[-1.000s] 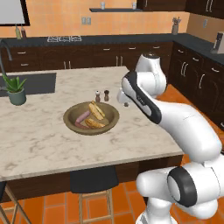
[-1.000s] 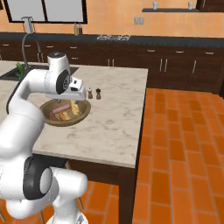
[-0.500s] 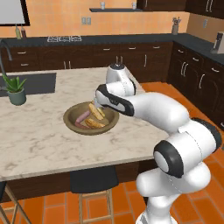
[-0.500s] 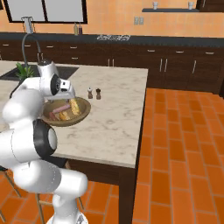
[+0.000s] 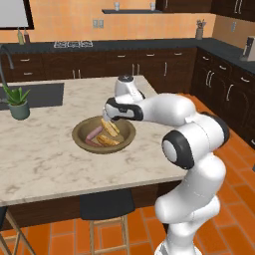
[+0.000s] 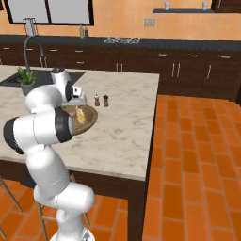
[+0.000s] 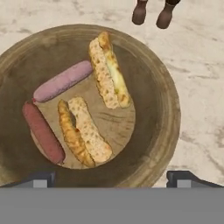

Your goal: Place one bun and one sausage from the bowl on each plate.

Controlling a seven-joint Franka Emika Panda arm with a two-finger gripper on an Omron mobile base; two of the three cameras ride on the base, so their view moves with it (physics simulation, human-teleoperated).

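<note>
The brown bowl [image 7: 168, 105] lies right under my gripper [image 7: 113, 180], which is open with nothing between its wide-set fingertips [image 7: 43, 179]. Inside the bowl are two buns, one [image 7: 107, 70] toward the far side and one [image 7: 83, 131] nearer the middle. A pink sausage [image 7: 63, 81] and a darker red sausage [image 7: 43, 132] lie beside them. From the left base view, the gripper [image 5: 111, 114] hovers just above the bowl [image 5: 79, 134] on the island counter. The right base view has the gripper [image 6: 78, 101] over the bowl [image 6: 92, 118]. The plates are out of view.
Two small shakers [image 6: 101, 100] stand just beyond the bowl, also as shakers [image 7: 152, 13] at the hand view's top. A potted plant [image 5: 19, 102] and a sink [image 5: 42, 94] sit at the counter's left. A stool [image 5: 107, 206] is under the near edge.
The arm has swung left from the bowl's right side and come down over the bowl. The jaws have stayed open. The bowl and its contents have not moved.
</note>
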